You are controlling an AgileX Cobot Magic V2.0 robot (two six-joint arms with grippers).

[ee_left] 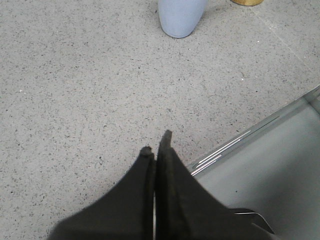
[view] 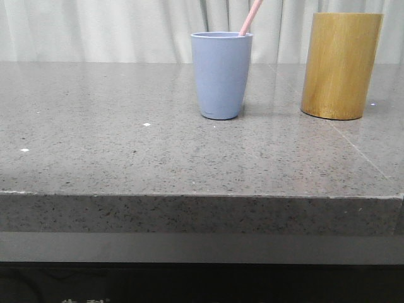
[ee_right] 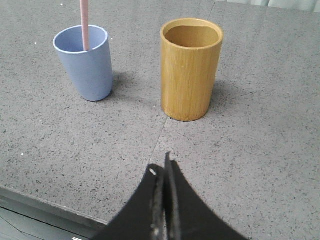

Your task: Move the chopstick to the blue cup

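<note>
I see the chopstick [view: 250, 17] standing in the blue cup [view: 221, 76]. Its low end is inside the cup and it leans against the rim, tilting up and to the right in my front view, where its top end runs out of the picture. The blue cup stands upright on the grey speckled surface [view: 126, 145], toward the far side and about in the middle. To its right, a little apart, stands the wooden cylinder [view: 341, 66], also upright. It is taller and wider than the cup. From my right wrist view I can look into the wooden cylinder [ee_right: 191, 70], and I see nothing inside it.

My left tool [ee_left: 156, 150] is clenched, with its two black fingers pressed together and nothing between them. It is over bare surface near the front edge, and the blue cup [ee_left: 181, 17] is well apart from it, on the far side. The chopstick is not in this tool.

My right tool [ee_right: 163, 170] is clenched too, its fingers touching and holding nothing. It is on the near side of the surface. The wooden cylinder is just past it, and the blue cup [ee_right: 86, 62] with the chopstick [ee_right: 84, 25] in it is farther off to the left. The chopstick is well apart from both tools and neither one touches it.
</note>
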